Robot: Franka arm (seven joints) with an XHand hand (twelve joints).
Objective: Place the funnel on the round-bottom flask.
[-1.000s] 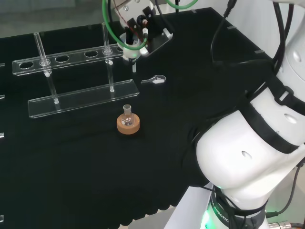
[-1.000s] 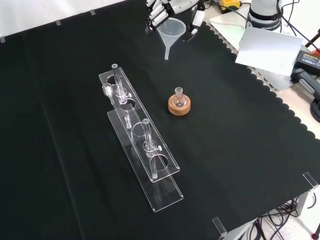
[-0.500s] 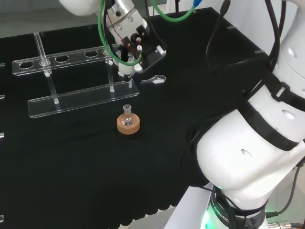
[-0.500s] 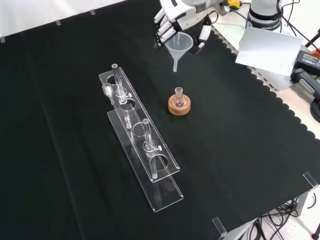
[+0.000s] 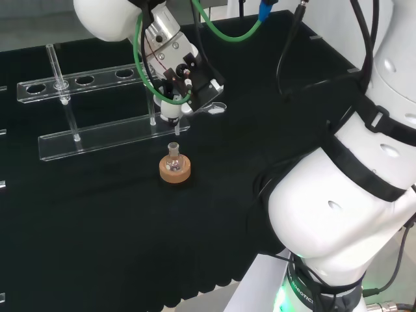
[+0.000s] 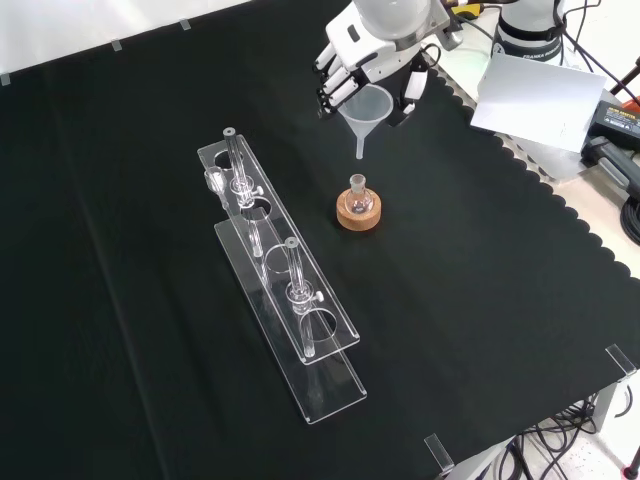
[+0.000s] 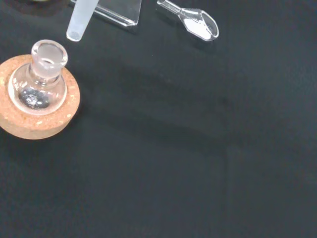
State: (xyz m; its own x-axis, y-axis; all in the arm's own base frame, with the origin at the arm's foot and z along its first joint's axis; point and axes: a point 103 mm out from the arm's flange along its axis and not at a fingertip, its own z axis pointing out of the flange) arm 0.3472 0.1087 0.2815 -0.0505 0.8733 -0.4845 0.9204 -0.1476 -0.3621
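Hand (image 6: 385,45) pinching funnel (image 6: 364,105) above flask (image 6: 357,196) in front view, wrist view showing scoop (image 7: 196,22) with white powder

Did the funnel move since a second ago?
Yes. In the front view the funnel, carried by the hand, has come down and right toward the round-bottom flask on its cork ring, which stayed put.

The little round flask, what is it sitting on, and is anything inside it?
The round-bottom flask sits on a cork ring on the black cloth. Whether it holds anything cannot be told through the glass. The ring's middle is covered by the flask.
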